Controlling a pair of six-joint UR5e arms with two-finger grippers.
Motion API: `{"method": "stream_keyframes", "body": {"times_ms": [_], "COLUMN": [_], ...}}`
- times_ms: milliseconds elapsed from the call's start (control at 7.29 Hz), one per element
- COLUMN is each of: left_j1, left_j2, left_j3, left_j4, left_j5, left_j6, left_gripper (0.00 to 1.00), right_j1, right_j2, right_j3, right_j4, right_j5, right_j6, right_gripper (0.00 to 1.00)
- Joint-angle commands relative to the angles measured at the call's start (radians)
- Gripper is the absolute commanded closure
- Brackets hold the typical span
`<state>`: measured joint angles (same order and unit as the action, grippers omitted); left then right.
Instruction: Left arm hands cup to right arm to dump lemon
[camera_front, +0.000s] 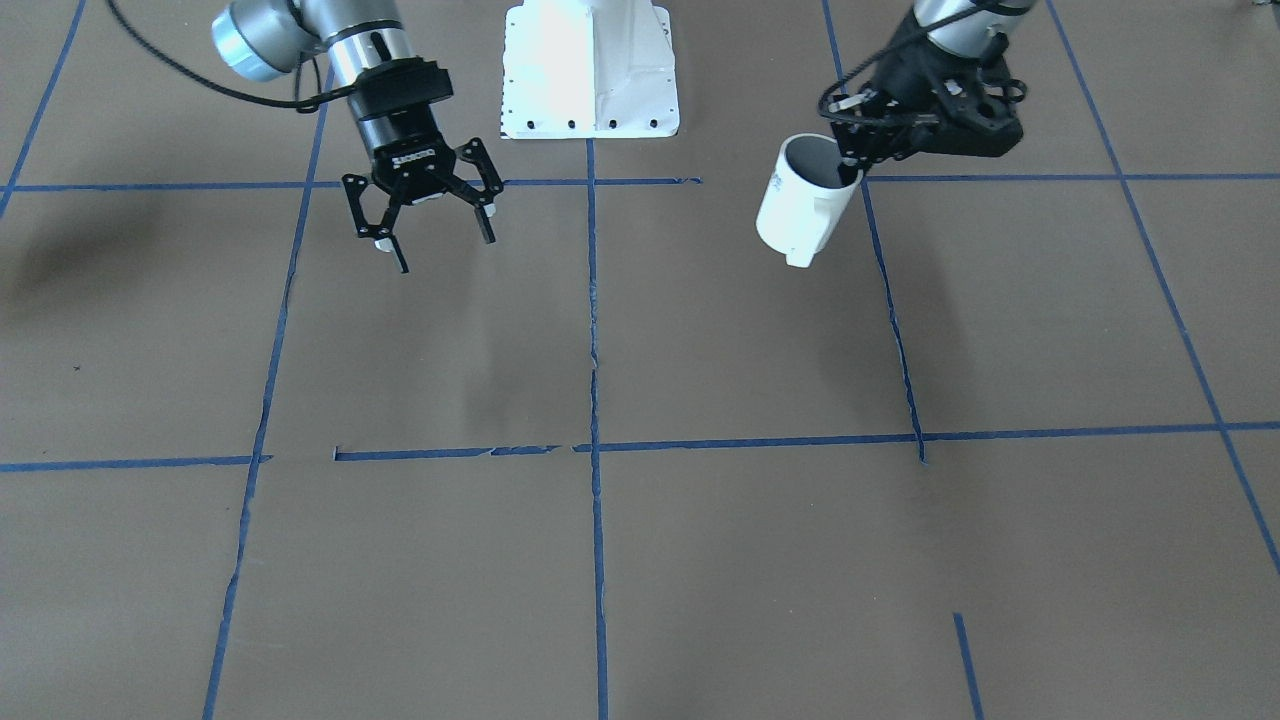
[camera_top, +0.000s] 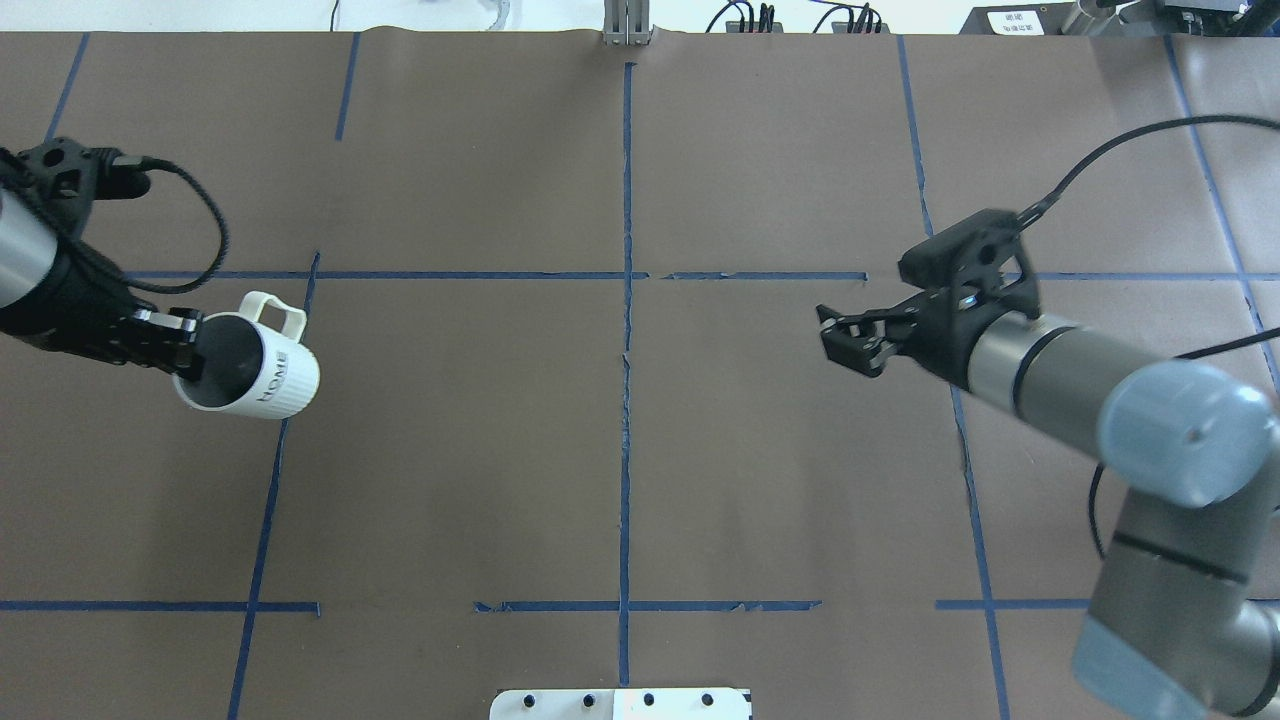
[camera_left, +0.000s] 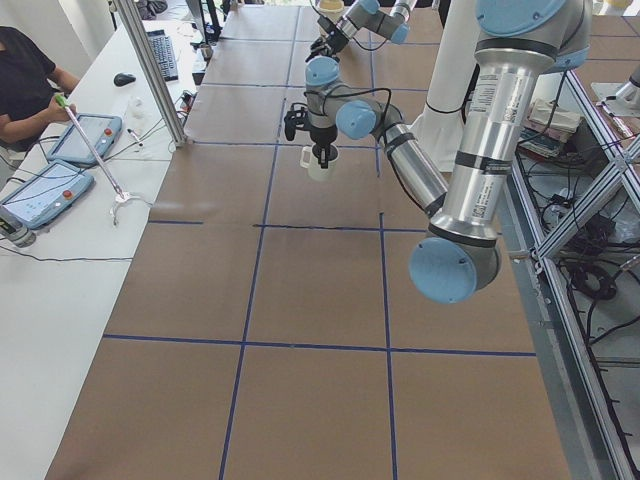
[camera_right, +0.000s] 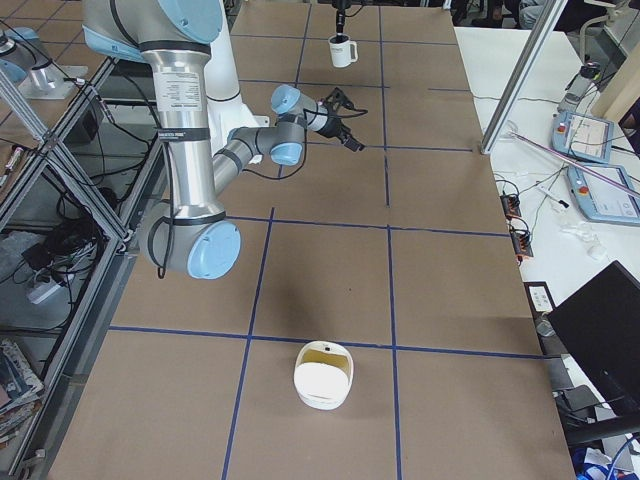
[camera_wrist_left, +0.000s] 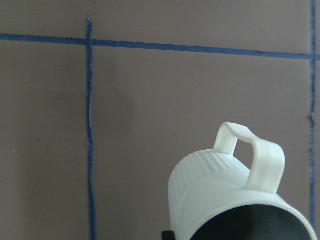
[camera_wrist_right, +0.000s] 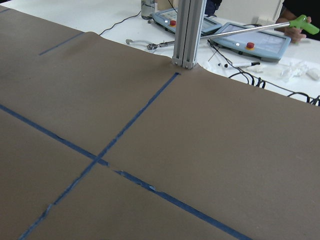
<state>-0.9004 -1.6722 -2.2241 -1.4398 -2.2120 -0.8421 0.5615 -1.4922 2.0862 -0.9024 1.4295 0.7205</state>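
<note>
The white ribbed cup (camera_top: 270, 375) with "HOME" on its side hangs tilted above the table at my left side. My left gripper (camera_top: 188, 355) is shut on its rim, one finger inside the dark mouth. The cup also shows in the front view (camera_front: 800, 205), with the left gripper (camera_front: 852, 168) at its rim, and in the left wrist view (camera_wrist_left: 225, 195), handle up. My right gripper (camera_top: 840, 340) is open and empty, well apart across the table's middle; in the front view (camera_front: 445, 250) its fingers are spread. No lemon shows; the cup's inside looks dark.
The white robot base (camera_front: 590, 70) stands between the arms. A white container with a yellowish inside (camera_right: 323, 375) sits on the table at the robot's right end. An aluminium post (camera_wrist_right: 187, 32) and operators' tablets stand beyond the far edge.
</note>
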Motion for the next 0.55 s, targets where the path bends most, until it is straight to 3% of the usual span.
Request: {"method": "stream_keyframes", "body": {"times_ms": [0, 275, 412], "left_j1": [-0.073, -0.098, -0.11], "left_j2": [0.181, 0.236, 0.262], "left_j3": [0.061, 0.167, 0.199], "left_j4": [-0.175, -0.232, -0.235], "left_j5": [0.0, -0.005, -0.005], "left_j6": [0.133, 0.143, 0.14], "left_gripper": [1.0, 1.0, 1.0], "right_j1": [0.333, 0.534, 0.575], "right_j2": [-0.1, -0.178, -0.213], "right_j3": [0.006, -0.034, -0.041], "right_j4": [-0.007, -0.007, -0.001], "right_j5": [0.494, 0.748, 0.781], "right_j6": [-0.01, -0.016, -0.018], "right_gripper": [0.0, 0.0, 0.0]}}
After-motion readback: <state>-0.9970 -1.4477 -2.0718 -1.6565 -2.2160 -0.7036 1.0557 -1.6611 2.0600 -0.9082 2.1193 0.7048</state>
